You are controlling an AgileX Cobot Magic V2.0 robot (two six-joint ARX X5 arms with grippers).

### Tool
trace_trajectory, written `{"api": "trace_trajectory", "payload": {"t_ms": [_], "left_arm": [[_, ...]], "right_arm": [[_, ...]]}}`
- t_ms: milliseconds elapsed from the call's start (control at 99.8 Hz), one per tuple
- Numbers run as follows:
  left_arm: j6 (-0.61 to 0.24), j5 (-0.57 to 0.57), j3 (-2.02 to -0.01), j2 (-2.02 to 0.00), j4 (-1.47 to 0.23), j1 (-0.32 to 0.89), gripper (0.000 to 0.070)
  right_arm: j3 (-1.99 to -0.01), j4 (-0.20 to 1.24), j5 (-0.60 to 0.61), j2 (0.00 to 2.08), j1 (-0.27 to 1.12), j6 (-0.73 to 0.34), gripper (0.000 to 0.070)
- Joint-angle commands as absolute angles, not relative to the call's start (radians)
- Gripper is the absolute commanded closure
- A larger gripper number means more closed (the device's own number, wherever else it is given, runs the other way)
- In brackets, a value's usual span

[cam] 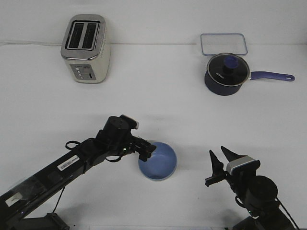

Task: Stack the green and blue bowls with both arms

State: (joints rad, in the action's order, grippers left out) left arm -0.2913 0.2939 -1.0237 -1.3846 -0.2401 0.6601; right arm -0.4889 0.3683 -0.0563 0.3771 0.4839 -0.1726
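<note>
The light blue bowl (159,163) sits open side up near the table's front centre. My left gripper (147,150) reaches in from the left, and its dark fingers are open above the bowl's left rim. The green bowl does not show anywhere in this view. My right gripper (220,158) is at the front right, well to the right of the blue bowl. Its two fingers are spread, point up and hold nothing.
A cream toaster (86,49) stands at the back left. A dark lidded saucepan (226,73) with a blue handle is at the back right, with a clear lid-like tray (223,44) behind it.
</note>
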Motion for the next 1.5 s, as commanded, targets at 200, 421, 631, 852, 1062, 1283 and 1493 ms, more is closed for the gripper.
{"api": "trace_trajectory", "payload": {"t_ms": [200,421,631,852,1062,1283,1493], "left_arm": [[-0.105,0.057,-1.037,-1.135,-0.236,0.474,0.0288],[-0.056,-0.078,-1.037,-0.947,-0.297,0.297,0.0688],[0.051,-0.079,-0.915,-0.749,-0.297,0.176,0.0687],[0.07,-0.079,-0.556,-0.431,0.004,0.119,0.0688],[0.007,-0.079,-0.488,-0.32,-0.024,0.111,0.0685],[0.007,-0.078,-0.489,-0.294,-0.023,0.112,0.0686],[0.007,-0.078,-0.489,-0.292,-0.023,0.112,0.0686]], "right_arm": [[-0.492,0.351,-0.088,0.379,0.49,-0.171,0.0421],[-0.492,0.338,-0.114,0.378,0.49,-0.16,0.0449],[-0.476,0.343,-0.146,0.282,0.49,-0.157,0.0697],[-0.425,0.342,-0.228,0.107,0.49,-0.155,0.0697],[-0.426,0.341,-0.256,0.084,0.49,-0.185,0.0697],[-0.426,0.337,-0.263,0.084,0.49,-0.193,0.0697],[-0.426,0.337,-0.263,0.084,0.49,-0.193,0.0697]]}}
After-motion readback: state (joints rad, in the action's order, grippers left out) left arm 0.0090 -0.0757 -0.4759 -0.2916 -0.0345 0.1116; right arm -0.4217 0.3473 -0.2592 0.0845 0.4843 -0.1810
